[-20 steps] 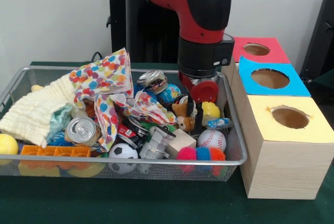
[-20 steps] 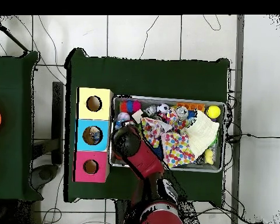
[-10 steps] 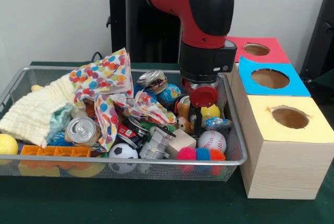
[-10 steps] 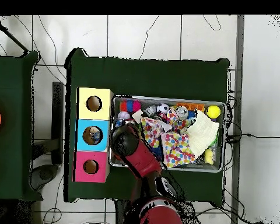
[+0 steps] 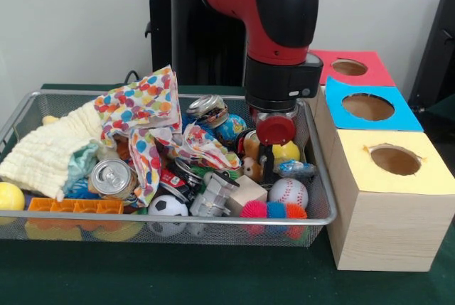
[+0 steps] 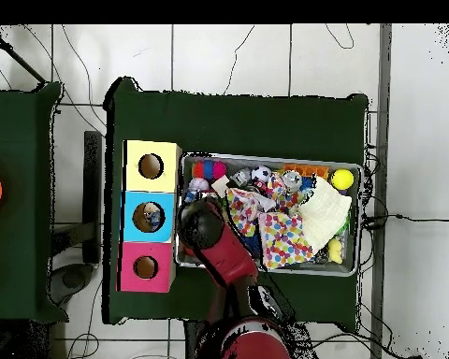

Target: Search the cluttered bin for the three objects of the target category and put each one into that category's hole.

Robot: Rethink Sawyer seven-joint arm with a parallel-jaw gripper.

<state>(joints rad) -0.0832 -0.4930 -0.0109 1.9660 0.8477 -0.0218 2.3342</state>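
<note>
Green-covered table [image 5: 178,276] carries wire bin [image 5: 170,218] heaped with clutter. Gripper [image 5: 274,150] low inside bin, by wall nearest three boxes; fingers partly hidden among objects, state cannot tell. Yellow ball [image 5: 287,151] just beside gripper; baseball [image 5: 288,191] just in front. Yellow box [image 5: 392,198], blue box [image 5: 368,108], red box [image 5: 350,67] stand beside bin, each with hole on top.

Arm [image 6: 219,248] covers bin's [image 6: 350,271] box-side end; yellow [image 6: 152,165], blue [image 6: 149,217], red [image 6: 145,267] boxes beside bin.

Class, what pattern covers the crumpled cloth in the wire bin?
Multicoloured polka dots on the crumpled cloth, clearest in the front view.
</note>
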